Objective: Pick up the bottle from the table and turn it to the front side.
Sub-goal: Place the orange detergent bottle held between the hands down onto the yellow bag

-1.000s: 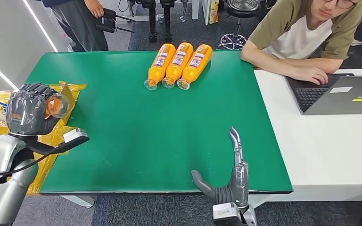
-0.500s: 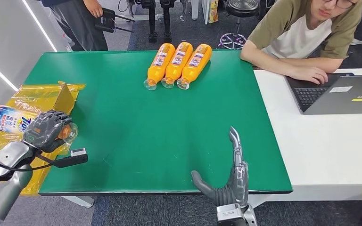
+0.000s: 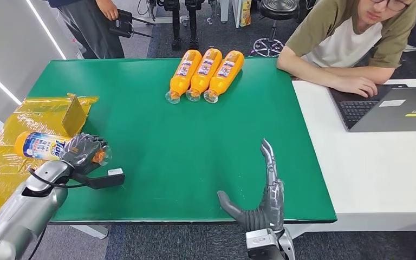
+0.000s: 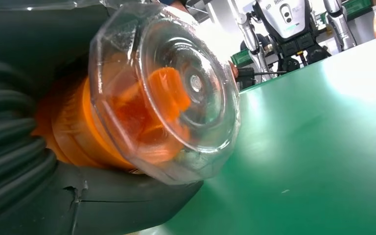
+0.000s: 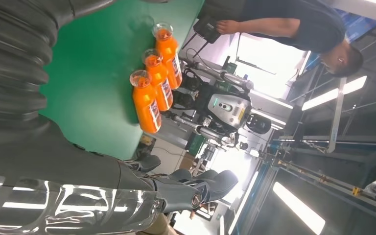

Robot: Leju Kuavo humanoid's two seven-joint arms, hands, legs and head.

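Left robot hand [image 3: 85,152] gripping orange bottle [image 3: 42,145], over green table [image 3: 157,135] edge

The hand [image 4: 24,147] grips an orange bottle [image 4: 78,127], its clear cap [image 4: 176,93] facing out just above the green counter [image 4: 313,147].

Green table [image 3: 157,130], three orange bottles [image 3: 205,75].

We see the left hand [image 3: 85,151] wrapped round the bottle [image 3: 40,145], so its neck is covered; label print too small to read past a few letters. In left wrist view, bottle body is cut off by hand and frame edge. Right hand [image 3: 262,203] runs off the head view's bottom edge. Three far bottles [image 3: 205,73]: labels unreadable.
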